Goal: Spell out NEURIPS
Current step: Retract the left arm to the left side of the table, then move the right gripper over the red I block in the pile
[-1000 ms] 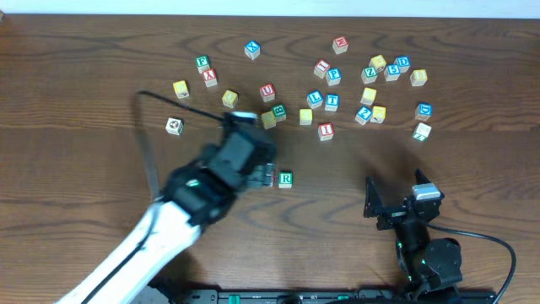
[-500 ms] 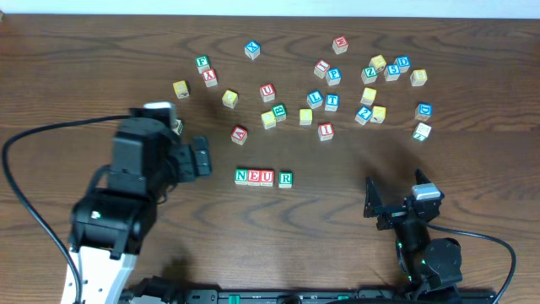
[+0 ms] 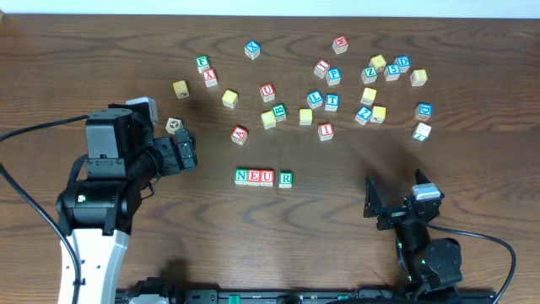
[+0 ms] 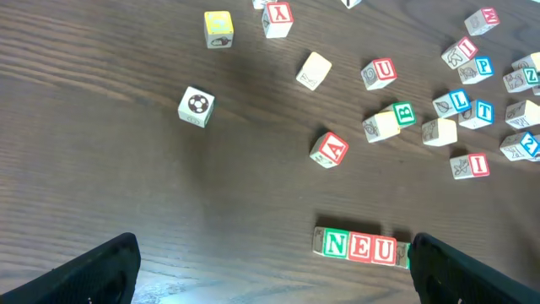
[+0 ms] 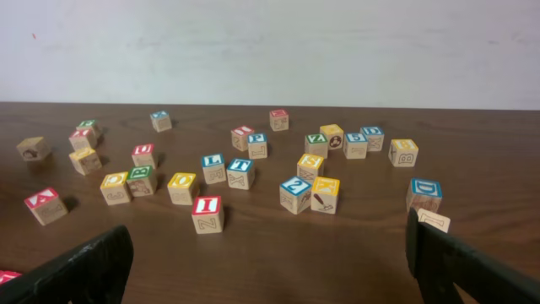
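Left claw (image 3: 187,154) left of centre: jaws full wide, holding nothing. Right claw (image 3: 395,194) lower right: same, wide and empty. N-E-U row (image 3: 255,176) centre frame, cubes touching; R cube (image 3: 285,178) just beside, w/ slight gap. I cube (image 3: 326,130) above-right of row. Risks we see: setting I down bumps R, skews row; wide jaws nudge yellow cube (image 3: 305,116) near I.

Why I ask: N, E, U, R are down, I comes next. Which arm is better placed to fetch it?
Right, probably. The red I cube lies nearer the right tool and sits close ahead in its wrist view. The left tool is farther off.
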Tool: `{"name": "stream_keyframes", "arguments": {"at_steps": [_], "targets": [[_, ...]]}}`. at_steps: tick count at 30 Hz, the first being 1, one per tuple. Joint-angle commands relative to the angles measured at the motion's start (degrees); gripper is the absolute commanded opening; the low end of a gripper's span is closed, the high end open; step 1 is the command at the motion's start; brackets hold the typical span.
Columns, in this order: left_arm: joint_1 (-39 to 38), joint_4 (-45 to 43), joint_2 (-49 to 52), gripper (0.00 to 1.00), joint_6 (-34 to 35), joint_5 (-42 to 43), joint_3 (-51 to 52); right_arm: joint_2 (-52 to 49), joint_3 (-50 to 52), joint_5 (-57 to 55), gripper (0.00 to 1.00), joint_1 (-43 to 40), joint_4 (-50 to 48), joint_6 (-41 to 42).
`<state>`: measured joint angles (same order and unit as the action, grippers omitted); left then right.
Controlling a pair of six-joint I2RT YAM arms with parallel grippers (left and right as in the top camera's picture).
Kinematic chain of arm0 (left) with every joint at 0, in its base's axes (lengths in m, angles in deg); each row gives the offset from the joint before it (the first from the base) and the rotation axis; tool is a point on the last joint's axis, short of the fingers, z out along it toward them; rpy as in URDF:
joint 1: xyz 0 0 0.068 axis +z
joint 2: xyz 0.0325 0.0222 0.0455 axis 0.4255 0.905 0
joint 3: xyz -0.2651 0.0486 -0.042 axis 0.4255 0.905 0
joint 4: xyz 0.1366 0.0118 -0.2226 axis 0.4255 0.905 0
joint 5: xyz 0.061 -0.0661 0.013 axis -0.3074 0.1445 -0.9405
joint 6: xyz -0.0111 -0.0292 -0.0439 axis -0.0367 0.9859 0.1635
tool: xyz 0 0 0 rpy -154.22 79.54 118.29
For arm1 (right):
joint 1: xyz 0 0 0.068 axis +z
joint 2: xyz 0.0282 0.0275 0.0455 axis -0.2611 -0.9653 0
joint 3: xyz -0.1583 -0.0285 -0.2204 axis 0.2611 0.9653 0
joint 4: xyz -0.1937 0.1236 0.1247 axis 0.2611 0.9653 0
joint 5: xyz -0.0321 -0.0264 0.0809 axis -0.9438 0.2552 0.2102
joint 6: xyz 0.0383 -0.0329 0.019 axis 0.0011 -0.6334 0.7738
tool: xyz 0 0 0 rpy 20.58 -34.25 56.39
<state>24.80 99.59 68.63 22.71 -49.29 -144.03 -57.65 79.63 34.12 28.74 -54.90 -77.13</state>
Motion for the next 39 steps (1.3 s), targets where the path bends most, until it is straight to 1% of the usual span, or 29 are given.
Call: {"name": "stream_keyframes", "arguments": {"at_steps": [1,25,28,32,34,37,39], "targets": [[0.33,0.37,0.37,0.98,-1.14,0.9,-1.75,-0.02,0.07,0.09,0.99,-0.44,0.24,-0.33],[0.33,0.37,0.37,0.98,-1.14,0.92,-1.7,-0.02,0.07,-0.35,0.99,-0.44,0.17,-0.33],[0.33,0.37,0.37,0.98,-1.14,0.92,-1.7,-0.02,0.07,-0.39,0.99,-0.44,-1.77,-0.31],[0.33,0.37,0.37,0.98,-1.14,0.92,-1.7,-0.07,0.0,5.35,0.99,-0.44,-5.16,-0.35],[0.33,0.37,0.37,0.98,-1.14,0.92,-1.7,-0.31,-0.57,8.24,0.99,-0.44,-3.87,-0.33],[0.33,0.37,0.37,0.98,-1.14,0.92,-1.7,-2.71,-1.97,7.89,0.99,-0.44,0.59,-0.33],[0.33,0.37,0.37,0.98,-1.14,0.92,-1.7,-5.97,-3.23,7.76,0.99,-0.44,1.05,-0.28]]}}
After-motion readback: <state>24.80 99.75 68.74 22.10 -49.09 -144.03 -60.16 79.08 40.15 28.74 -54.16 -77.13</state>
